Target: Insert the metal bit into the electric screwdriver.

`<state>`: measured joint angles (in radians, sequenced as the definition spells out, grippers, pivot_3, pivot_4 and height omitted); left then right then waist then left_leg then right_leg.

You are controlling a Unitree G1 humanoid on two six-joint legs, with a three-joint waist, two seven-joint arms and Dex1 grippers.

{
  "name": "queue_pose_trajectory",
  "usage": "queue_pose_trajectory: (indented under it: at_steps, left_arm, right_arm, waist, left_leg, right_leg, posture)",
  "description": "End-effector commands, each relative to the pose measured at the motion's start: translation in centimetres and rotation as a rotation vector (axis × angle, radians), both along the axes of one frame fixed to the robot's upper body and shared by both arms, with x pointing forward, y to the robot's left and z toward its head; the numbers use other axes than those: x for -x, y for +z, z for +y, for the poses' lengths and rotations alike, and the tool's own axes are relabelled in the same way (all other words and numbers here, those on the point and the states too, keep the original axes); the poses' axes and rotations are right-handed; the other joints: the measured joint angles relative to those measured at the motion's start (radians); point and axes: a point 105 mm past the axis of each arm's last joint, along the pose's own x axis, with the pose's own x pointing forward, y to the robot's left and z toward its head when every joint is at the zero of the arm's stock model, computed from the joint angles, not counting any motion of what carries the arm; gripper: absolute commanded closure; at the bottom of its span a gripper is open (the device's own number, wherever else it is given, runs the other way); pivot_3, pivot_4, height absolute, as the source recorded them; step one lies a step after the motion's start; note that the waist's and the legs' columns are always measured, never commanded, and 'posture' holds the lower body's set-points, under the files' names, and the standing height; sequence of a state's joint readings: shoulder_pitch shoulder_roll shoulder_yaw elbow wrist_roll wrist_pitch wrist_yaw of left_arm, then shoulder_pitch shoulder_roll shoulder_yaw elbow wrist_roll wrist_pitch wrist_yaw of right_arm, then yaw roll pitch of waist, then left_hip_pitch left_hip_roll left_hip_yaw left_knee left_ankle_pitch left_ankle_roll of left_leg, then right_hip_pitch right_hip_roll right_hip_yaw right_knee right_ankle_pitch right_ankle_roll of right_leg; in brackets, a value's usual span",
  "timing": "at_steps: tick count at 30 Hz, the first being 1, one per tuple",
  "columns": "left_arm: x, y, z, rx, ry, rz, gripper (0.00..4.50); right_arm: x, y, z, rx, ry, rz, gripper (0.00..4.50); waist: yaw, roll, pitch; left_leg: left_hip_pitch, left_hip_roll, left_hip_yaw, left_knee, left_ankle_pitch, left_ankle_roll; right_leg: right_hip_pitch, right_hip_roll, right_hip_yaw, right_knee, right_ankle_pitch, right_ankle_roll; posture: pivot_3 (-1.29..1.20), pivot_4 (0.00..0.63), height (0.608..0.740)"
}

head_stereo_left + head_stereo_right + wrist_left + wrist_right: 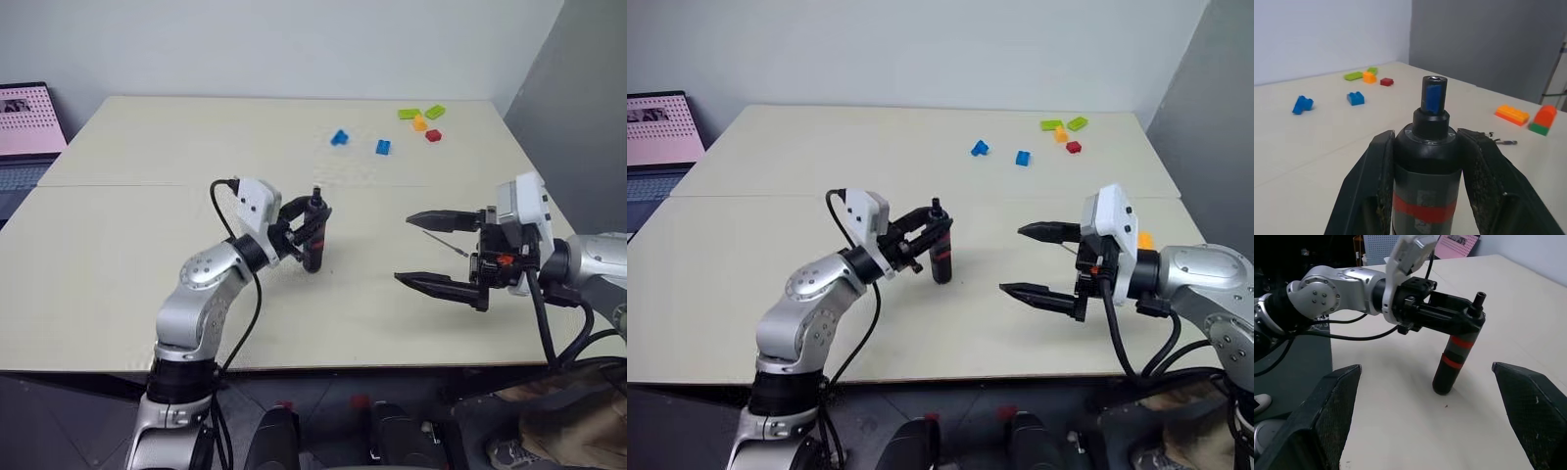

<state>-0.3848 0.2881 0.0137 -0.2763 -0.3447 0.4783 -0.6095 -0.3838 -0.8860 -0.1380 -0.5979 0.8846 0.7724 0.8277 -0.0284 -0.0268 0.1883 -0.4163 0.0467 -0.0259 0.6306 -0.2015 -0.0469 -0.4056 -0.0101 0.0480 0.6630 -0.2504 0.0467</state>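
- The electric screwdriver [313, 233] stands upright just off the table [147, 225], its blue-tipped socket end up, clamped near the top of its body between the jaws of the left gripper [306, 223]
- In the left wrist view the two black fingers [1371, 186] press on either side of the dark body, above the red band
- The metal bit [445, 242] lies flat on the table, a thin grey rod below the right gripper [423, 250]; it shows again in the left wrist view near an orange brick [1511, 114]
- The right gripper's jaws stand wide apart and hold nothing, pointed across at the screwdriver, with the bit lying beneath the gap between them
- Coloured bricks [383, 147] sit scattered at the far end and at the right, by the right arm
- Judged from here, the bit is not yet picked up, so insertion is some way off
- Risks: a rod this thin and flat could slip or roll from the wide black fingers; picked up askew, it would miss the small socket and might push the screwdriver sideways in its grip
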Motion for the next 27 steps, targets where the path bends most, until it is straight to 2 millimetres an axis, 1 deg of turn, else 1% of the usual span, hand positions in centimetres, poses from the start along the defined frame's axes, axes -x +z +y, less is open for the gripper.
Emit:
queue_pose_trajectory:
  at_steps: [1, 4, 5, 6, 8, 9, 10, 12, 13, 15, 16, 20, 24, 27]
  left_arm:
    - [0.7, 0.2, -0.3, 0.007, 0.000, -0.028, 2.88]
    - [1.1, -0.4, -0.3, 0.006, 0.005, -0.016, 2.88]
    - [1.4, -0.8, -0.3, 0.004, 0.002, -0.011, 2.88]
    - [1.5, -1.0, -0.2, 0.005, 0.005, -0.006, 2.88]
    - [1.6, -1.3, -0.1, 0.005, 0.011, -0.002, 2.88]
    - [1.6, -1.4, -0.1, 0.009, 0.018, -0.001, 2.88]
    - [1.7, -1.4, -0.1, 0.013, 0.022, -0.001, 2.88]
    - [1.8, -1.4, -0.2, 0.016, 0.024, -0.003, 2.88]
    - [1.9, -1.5, -0.3, 0.016, 0.025, -0.006, 2.88]
    - [2.0, -1.5, -0.4, 0.017, 0.025, -0.009, 2.88]
    - [2.1, -1.6, -0.5, 0.015, 0.024, -0.012, 2.88]
    - [2.3, -1.9, -1.0, 0.018, 0.027, -0.027, 2.88]
    - [2.4, -2.0, -1.2, 0.020, 0.032, -0.037, 2.88]
    - [2.5, -2.0, -1.3, 0.021, 0.037, -0.048, 2.88]
  right_arm:
    - [0.0, 0.6, -0.1, 0.012, 0.000, -0.035, 0.00]
    - [-0.7, 0.3, -0.6, 0.038, -0.033, -0.036, 0.00]
    - [-1.5, 0.0, -1.0, 0.059, -0.077, -0.037, 0.00]
    - [-2.6, -0.2, -1.7, 0.079, -0.136, -0.033, 0.00]
    - [-5.2, -1.2, -3.4, 0.181, -0.281, -0.024, 0.00]
    - [-6.3, -1.7, -4.2, 0.219, -0.339, -0.003, 0.00]
    - [-7.3, -2.0, -4.8, 0.241, -0.387, 0.022, 0.00]
    - [-9.1, -2.5, -5.7, 0.254, -0.456, 0.089, 0.00]
    - [-10.4, -2.9, -6.4, 0.262, -0.510, 0.125, 0.00]
    - [-11.9, -3.4, -7.0, 0.278, -0.565, 0.164, 0.00]
    - [-12.6, -3.9, -7.4, 0.286, -0.581, 0.209, 0.00]
    - [-14.8, -6.7, -8.8, 0.392, -0.601, 0.368, 0.00]
    - [-16.1, -8.5, -9.6, 0.503, -0.600, 0.405, 0.00]
    - [-16.4, -9.7, -10.2, 0.570, -0.589, 0.440, 0.00]
  waist:
    - [0.000, 0.000, 0.000]
    - [0.000, 0.000, 0.000]
    - [0.000, 0.000, 0.000]
    - [0.000, 0.000, 0.000]
    - [0.000, 0.000, -0.001]
    - [-0.001, 0.001, -0.001]
    - [-0.001, 0.001, -0.001]
    - [-0.001, 0.001, -0.001]
    - [-0.002, 0.001, -0.001]
    - [-0.004, 0.002, -0.002]
    - [-0.002, 0.002, -0.002]
    - [-0.001, 0.003, -0.002]
    - [0.001, 0.003, -0.002]
    - [0.000, 0.003, -0.002]
  left_leg:
    - [0.000, 0.000, 0.000, 0.000, 0.000, 0.000]
    - [0.000, 0.000, 0.000, 0.000, 0.000, 0.000]
    - [0.000, 0.000, 0.000, 0.000, 0.000, 0.000]
    - [0.000, 0.000, 0.000, 0.000, 0.000, 0.000]
    - [0.001, 0.000, 0.001, 0.000, 0.000, 0.000]
    - [0.001, 0.000, 0.001, 0.000, 0.000, 0.000]
    - [0.001, 0.000, 0.001, 0.000, 0.000, 0.000]
    - [0.002, 0.000, 0.002, 0.001, 0.000, 0.000]
    - [0.002, 0.000, 0.002, 0.001, 0.000, 0.000]
    - [0.002, 0.000, 0.002, 0.000, 0.000, 0.000]
    - [0.002, 0.000, 0.002, 0.000, 0.000, 0.000]
    - [0.001, -0.001, 0.002, -0.001, 0.000, 0.000]
    - [0.000, -0.001, 0.002, -0.001, 0.000, 0.000]
    - [0.000, -0.001, 0.002, -0.001, 0.000, 0.000]
  right_leg:
    - [0.000, 0.000, 0.000, 0.000, 0.000, 0.000]
    - [0.000, 0.000, 0.000, 0.000, 0.000, 0.000]
    - [0.000, 0.000, 0.000, 0.000, 0.000, 0.000]
    - [0.000, 0.000, 0.000, 0.000, 0.000, 0.000]
    - [0.000, 0.000, 0.000, 0.000, -0.001, -0.001]
    - [0.000, 0.000, 0.001, 0.000, -0.003, -0.005]
    - [0.000, 0.000, 0.001, 0.000, -0.003, -0.006]
    - [0.000, -0.001, 0.002, 0.000, -0.002, -0.007]
    - [0.000, -0.001, 0.002, 0.000, -0.002, -0.007]
    - [0.000, 0.000, 0.002, 0.000, -0.002, -0.007]
    - [0.000, 0.000, 0.002, 0.000, -0.002, -0.007]
    - [0.000, 0.000, 0.002, -0.001, 0.000, -0.005]
    - [0.000, 0.000, 0.002, -0.003, 0.001, -0.003]
    - [0.000, 0.000, 0.002, -0.003, 0.001, -0.002]
  posture:
    - [0.00, 0.150, 0.740]
    - [0.00, 0.150, 0.740]
    - [0.00, 0.150, 0.740]
    - [0.00, 0.150, 0.740]
    - [0.00, 0.150, 0.740]
    - [0.00, 0.150, 0.740]
    - [0.00, 0.150, 0.740]
    - [0.00, 0.150, 0.740]
    - [0.00, 0.150, 0.740]
    - [0.00, 0.150, 0.740]
    - [0.00, 0.150, 0.740]
    - [0.00, 0.150, 0.740]
    - [0.00, 0.150, 0.740]
    - [0.00, 0.150, 0.740]
